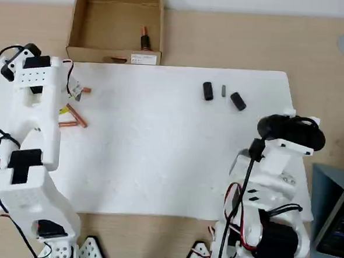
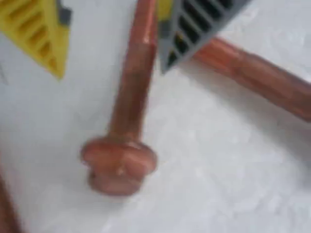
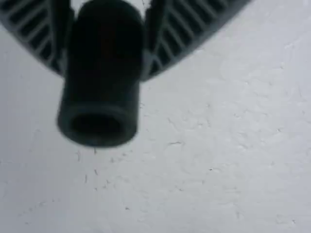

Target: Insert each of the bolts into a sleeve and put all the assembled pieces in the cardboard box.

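My left gripper (image 2: 111, 70) is open low over the white mat, its yellow finger (image 2: 39, 34) and grey finger (image 2: 194, 24) on either side of a copper bolt (image 2: 129, 111). The shaft rests against the grey finger, with a gap on the yellow side. A second bolt (image 2: 252, 73) lies just beyond it. In the high view this gripper (image 1: 71, 99) is at the mat's left edge among the bolts (image 1: 75, 115). My right gripper (image 3: 104, 43) is shut on a black sleeve (image 3: 99, 97), open end outward, above the mat. The right arm (image 1: 288, 133) stands at the mat's right side.
The cardboard box (image 1: 79, 24) stands at the back left and holds one assembled piece (image 1: 145, 39). Two loose black sleeves (image 1: 207, 91) (image 1: 238, 101) lie at the mat's back right with a small grey piece (image 1: 223, 90) between them. The white mat (image 1: 159, 146) is bare in the middle.
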Controlling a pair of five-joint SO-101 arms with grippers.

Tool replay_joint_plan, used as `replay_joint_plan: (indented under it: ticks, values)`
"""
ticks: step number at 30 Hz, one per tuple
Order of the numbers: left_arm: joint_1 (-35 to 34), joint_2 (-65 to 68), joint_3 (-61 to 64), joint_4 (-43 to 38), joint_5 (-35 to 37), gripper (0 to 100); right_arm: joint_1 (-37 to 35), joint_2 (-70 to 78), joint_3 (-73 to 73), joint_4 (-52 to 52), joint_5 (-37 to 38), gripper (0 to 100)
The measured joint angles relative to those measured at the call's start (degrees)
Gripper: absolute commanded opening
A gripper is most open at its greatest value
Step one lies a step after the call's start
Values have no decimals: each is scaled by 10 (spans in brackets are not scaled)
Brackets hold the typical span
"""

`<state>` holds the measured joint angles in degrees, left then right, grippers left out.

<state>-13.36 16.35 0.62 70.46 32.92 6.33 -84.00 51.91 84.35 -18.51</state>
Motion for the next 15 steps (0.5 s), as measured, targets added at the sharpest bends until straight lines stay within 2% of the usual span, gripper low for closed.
replay_joint_plan:
  ticks: [11, 15]
  values:
    - [-14, 55, 0, -33, 1, 130, 0, 0, 0, 0, 0, 9]
    - [-16, 70, -11, -36, 1, 10, 0, 0, 0, 0, 0, 9]
